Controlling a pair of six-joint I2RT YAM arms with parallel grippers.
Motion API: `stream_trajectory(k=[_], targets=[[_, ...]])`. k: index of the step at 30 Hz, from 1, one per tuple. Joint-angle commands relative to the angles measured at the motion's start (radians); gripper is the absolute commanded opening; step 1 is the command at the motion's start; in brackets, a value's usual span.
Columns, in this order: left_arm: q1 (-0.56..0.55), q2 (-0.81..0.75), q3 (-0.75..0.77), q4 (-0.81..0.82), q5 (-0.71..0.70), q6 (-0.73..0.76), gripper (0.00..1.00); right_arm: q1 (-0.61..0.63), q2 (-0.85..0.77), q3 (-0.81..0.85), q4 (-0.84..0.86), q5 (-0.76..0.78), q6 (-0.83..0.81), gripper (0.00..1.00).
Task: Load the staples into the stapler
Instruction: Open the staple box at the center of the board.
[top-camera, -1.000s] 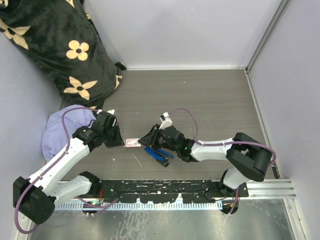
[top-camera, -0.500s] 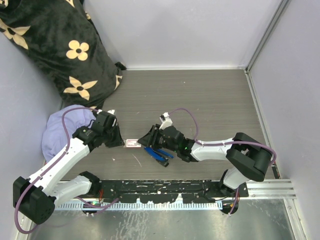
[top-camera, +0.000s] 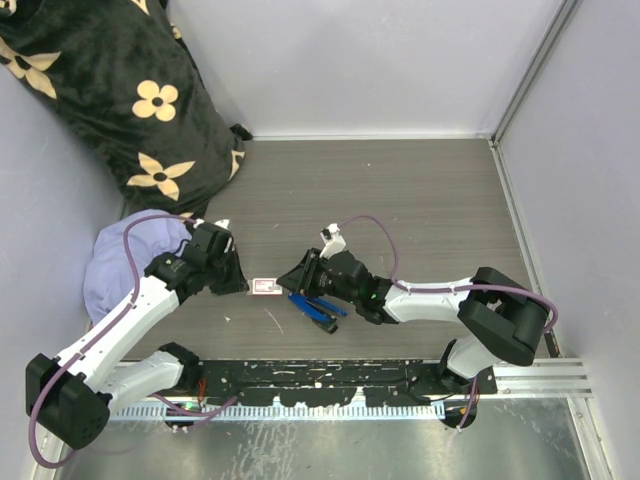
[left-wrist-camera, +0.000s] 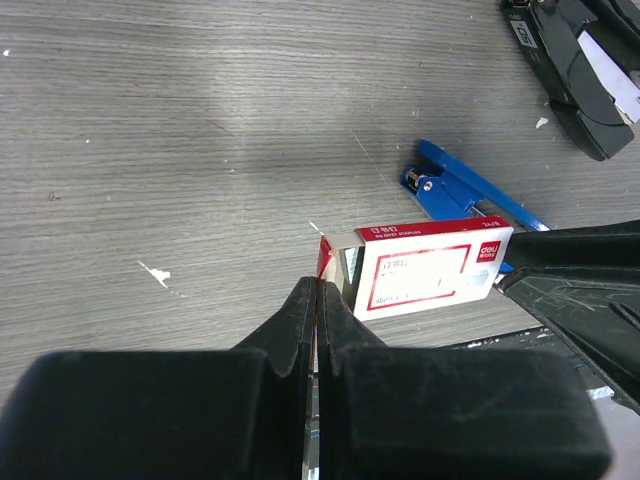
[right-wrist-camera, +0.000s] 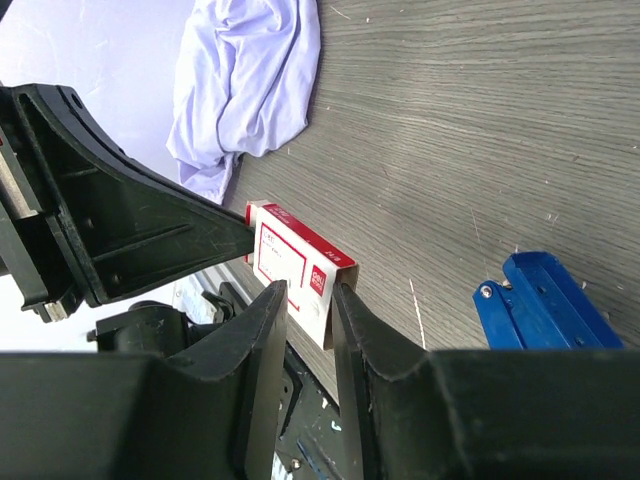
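Left gripper (left-wrist-camera: 317, 287), right gripper (right-wrist-camera: 308, 296) on staples (left-wrist-camera: 420, 276).

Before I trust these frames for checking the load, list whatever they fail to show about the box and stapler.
- Inside the box: in the left wrist view the left pincer covers the flap end; in the top view it is too small.
- Finest print on the box: too small to read in either wrist view.
- The stapler: left wrist, the box hides part; right wrist, the right pincer hides part; top view, the right pincer overlaps it.

The staples box (left-wrist-camera: 425, 275) is smooth printed cardboard.
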Motion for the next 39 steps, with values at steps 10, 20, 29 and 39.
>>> stream_trajectory(k=[10,20,29,39], targets=[[0.007,-0.029,0.041,0.022,0.007,-0.012,0.00,-0.001,0.009,0.030,0.058,-0.027,0.019,0.22],[0.007,-0.036,0.041,0.015,-0.005,-0.009,0.00,-0.003,0.003,0.021,0.054,-0.008,0.040,0.03],[0.013,-0.039,0.040,0.007,-0.027,-0.001,0.00,-0.016,-0.029,0.007,0.029,0.003,0.044,0.00],[0.016,-0.019,0.041,0.010,-0.023,0.020,0.00,-0.041,-0.044,-0.007,0.025,-0.027,0.059,0.00]])
